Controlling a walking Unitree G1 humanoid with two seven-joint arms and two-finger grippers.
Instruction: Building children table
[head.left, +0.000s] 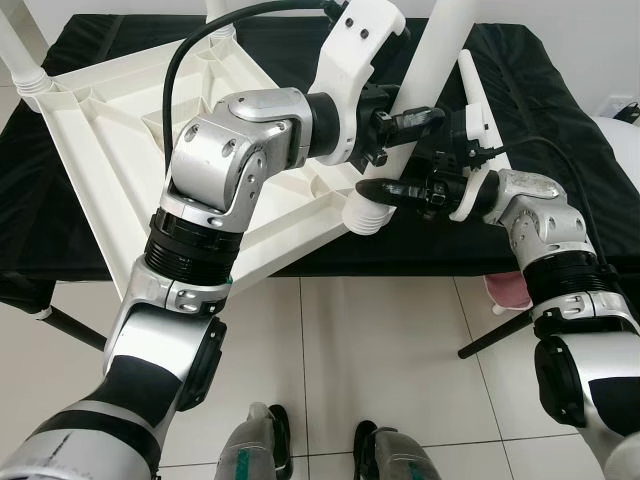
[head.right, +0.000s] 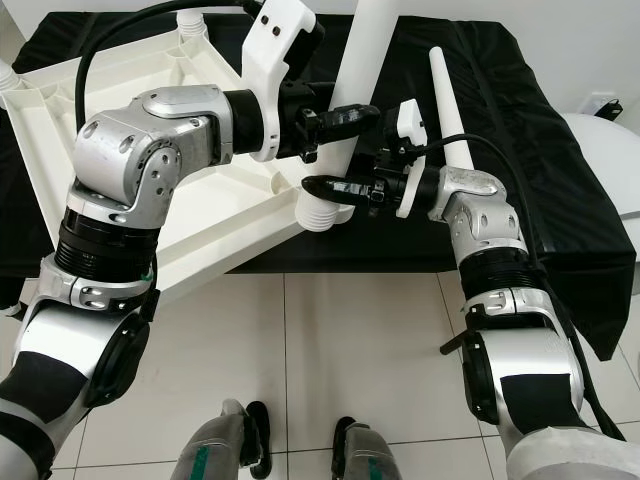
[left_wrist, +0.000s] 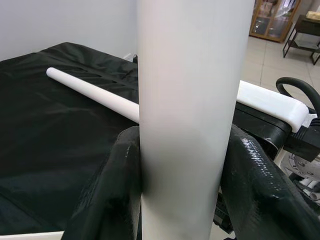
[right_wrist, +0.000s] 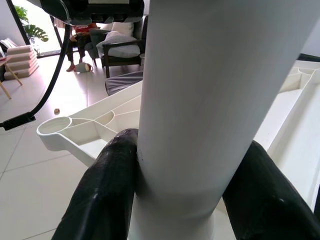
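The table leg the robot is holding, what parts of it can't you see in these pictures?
- Leg top: cut off by the upper edge in both eye views.
- Leg's screw end: not hidden; it shows just below the right end effector in both eye views.
- Leg sides: covered by the left end effector fingers in the left wrist view.

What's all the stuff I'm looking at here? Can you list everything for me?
Tabletop: one, white, upside down on the black cloth.
Upright legs: three, white, at the tabletop's corners.
Loose leg: one, white, lying on the cloth by the right arm.
Black cloth: one, covering the work surface.
Floor: pale tiles.
Left claw: black, shut on one upright leg.
Right claw: black, shut on the same leg, lower down.
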